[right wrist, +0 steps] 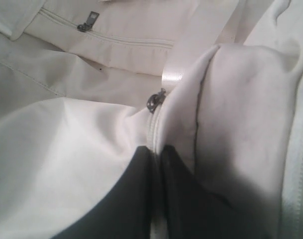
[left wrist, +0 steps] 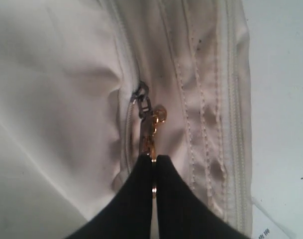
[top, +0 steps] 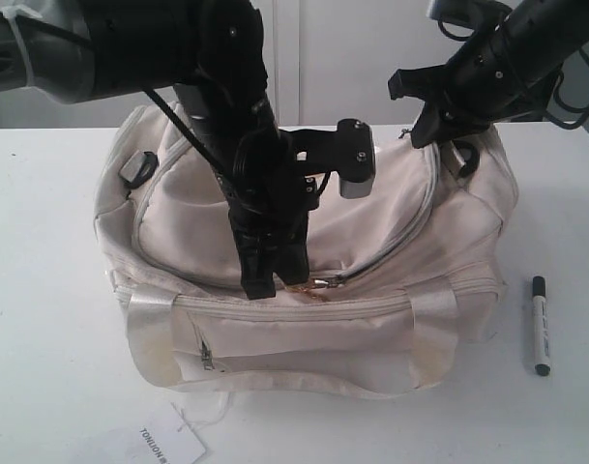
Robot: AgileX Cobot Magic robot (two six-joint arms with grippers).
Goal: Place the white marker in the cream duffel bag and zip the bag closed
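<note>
The cream duffel bag (top: pixel 400 242) sits in the middle of the white table. Its curved top zipper shows no black lining. My left gripper (top: pixel 275 280) points down at the bag's front. In the left wrist view it (left wrist: pixel 154 158) is shut on the gold chain pull (left wrist: pixel 151 134), which hangs from the dark zipper slider (left wrist: pixel 140 93). My right gripper (top: pixel 431 130) is at the bag's far right end. There it (right wrist: pixel 156 151) is shut on a fold of cream fabric by a zipper seam, close to another slider (right wrist: pixel 155 101). The white marker (top: pixel 540 325) lies on the table right of the bag, apart from both grippers.
A paper tag (top: pixel 168 445) lies at the table's front edge, left of centre. The front pocket zipper (top: pixel 207 356) faces the camera, between shiny cream straps (top: pixel 434 307). A dark buckle (top: pixel 139 166) sits on the bag's left shoulder. Bare table (top: pixel 43 290) lies on both sides.
</note>
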